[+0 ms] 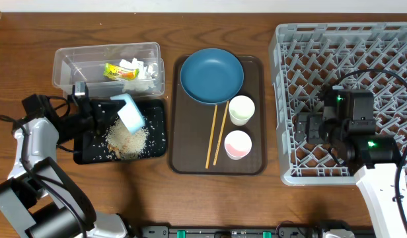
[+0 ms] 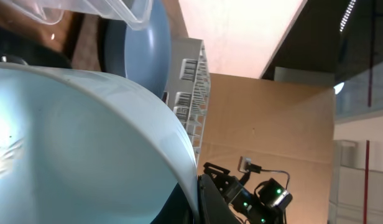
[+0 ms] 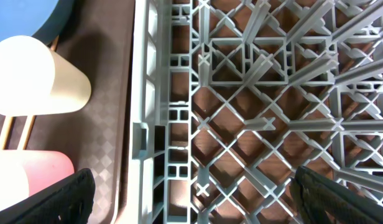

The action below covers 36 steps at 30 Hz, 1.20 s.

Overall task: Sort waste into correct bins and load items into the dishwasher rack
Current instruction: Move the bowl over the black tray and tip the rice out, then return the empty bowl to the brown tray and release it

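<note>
While left tool (image 1: pixel 110 115) pinches bowl (image 1: pixel 131 112) tipped sideways over black tray (image 1: pixel 157 135) | right tool (image 3: pixel 194 190) spread above rack (image 3: pixel 241 93)

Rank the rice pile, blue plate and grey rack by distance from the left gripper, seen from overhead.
1. Rice pile, on the black tray beside the left gripper holding the light-blue bowl.
2. Blue plate, on the brown tray, mid-table.
3. Grey rack, far right.

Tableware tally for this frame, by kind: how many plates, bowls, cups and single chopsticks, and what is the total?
Plates: 1 (dark-blue plate)
Bowls: 1 (light-blue bowl)
Cups: 2 (pale green cup, pink cup)
Chopsticks: 2
Total: 6
</note>
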Available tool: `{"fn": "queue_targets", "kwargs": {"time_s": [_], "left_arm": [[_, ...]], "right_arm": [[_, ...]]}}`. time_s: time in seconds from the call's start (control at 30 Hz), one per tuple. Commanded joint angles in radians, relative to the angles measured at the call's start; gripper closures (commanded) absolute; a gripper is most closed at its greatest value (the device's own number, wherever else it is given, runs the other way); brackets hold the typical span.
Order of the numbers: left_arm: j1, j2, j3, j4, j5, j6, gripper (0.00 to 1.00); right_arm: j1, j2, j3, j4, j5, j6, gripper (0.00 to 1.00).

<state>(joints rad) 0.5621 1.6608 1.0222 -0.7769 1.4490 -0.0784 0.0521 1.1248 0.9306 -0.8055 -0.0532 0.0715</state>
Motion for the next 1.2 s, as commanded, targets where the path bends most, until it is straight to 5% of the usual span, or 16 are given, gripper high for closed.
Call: {"fn": "queue_targets", "kwargs": {"time_s": [0.0,0.17,0.27,0.47,0.63,0.9,1.17], "left_arm": [[0.004,0.003,0.004,-0.009,0.121,0.056,0.94],[0.012,0.004,0.003,0.004,-0.066,-0.042,0.94],[0.011,0.004,0.003,0.009,0.128,0.055,0.94],[0.016,0.005,0.005,0.007,-0.049,-0.025,0.94],[0.015,0.005,0.005,0.017,0.117,0.095,0.93],[-0.041,-0.023,0.005,0.02,-0.031,0.058,0.94],[-0.296,-0.143,0.05,0.032,-0.352,0.013,0.94]], "right_arm": [[0.006,-0.001,0.019,-0.007,-0.004,0.01,0.01],[0.006,-0.001,0.019,-0.009,-0.003,0.01,0.01],[0.006,-0.001,0.019,-0.013,-0.004,0.01,0.01],[0.006,-0.001,0.019,-0.014,-0.004,0.01,0.01],[0.006,-0.001,0.019,-0.018,-0.004,0.01,0.01],[0.006,-0.001,0.019,-0.016,-0.003,0.01,0.01],[0.006,-0.001,0.019,-0.015,-0.003,0.01,0.01]]}}
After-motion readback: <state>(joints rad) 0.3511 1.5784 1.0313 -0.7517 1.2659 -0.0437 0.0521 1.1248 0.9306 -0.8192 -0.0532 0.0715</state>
